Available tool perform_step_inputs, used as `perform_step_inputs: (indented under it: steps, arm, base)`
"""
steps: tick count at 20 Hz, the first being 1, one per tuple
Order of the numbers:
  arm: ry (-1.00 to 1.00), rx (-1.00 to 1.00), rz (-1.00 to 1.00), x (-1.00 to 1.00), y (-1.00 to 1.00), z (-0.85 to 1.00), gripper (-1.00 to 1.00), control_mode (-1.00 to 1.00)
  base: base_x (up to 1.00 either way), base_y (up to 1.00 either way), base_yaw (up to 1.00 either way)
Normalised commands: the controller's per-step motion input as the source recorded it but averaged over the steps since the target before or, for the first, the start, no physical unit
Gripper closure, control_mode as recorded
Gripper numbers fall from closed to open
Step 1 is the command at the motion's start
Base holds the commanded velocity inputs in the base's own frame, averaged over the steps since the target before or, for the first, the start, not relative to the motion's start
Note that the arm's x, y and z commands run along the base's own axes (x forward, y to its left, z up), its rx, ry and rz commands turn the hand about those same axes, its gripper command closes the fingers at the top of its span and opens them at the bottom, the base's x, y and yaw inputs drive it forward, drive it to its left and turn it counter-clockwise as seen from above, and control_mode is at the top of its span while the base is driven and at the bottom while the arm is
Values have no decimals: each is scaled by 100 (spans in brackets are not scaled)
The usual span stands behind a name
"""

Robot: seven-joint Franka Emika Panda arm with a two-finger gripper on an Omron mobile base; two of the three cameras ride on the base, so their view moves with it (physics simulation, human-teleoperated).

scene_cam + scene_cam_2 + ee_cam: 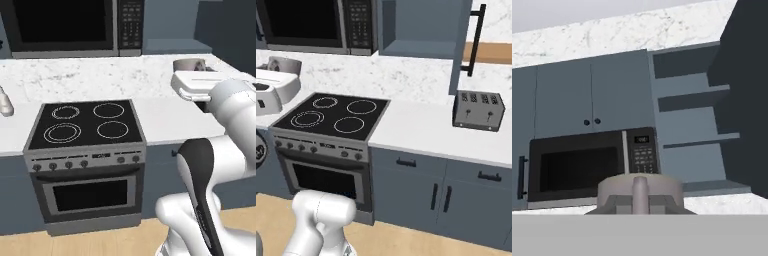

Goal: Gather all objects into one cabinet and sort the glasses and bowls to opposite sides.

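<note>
My gripper is shut on the grey-taupe mug and holds it above the right side of the marble counter. In the right base view the mug sits on top of my gripper, left of the stove. In the hand view the mug stands between my fingers with its handle towards the camera, covering my gripper. A slate-blue door with a tall black bar handle stands open to the right. The bowl, the cream mug and the red mug are out of view.
A black stove sits under a microwave. Right of the microwave is a narrow slate-blue shelf nook, with a dark open door beside it. A toaster stands on the right-hand counter. A pale object lies at the far left.
</note>
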Motion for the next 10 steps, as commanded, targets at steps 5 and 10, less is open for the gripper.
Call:
perform_step_inputs:
  steps: [5,10]
  arm:
    - [0,0,0,0,0,0,100,100]
    - [0,0,0,0,0,0,100,100]
  base:
    - [-59,65,63]
    - [-52,56,60]
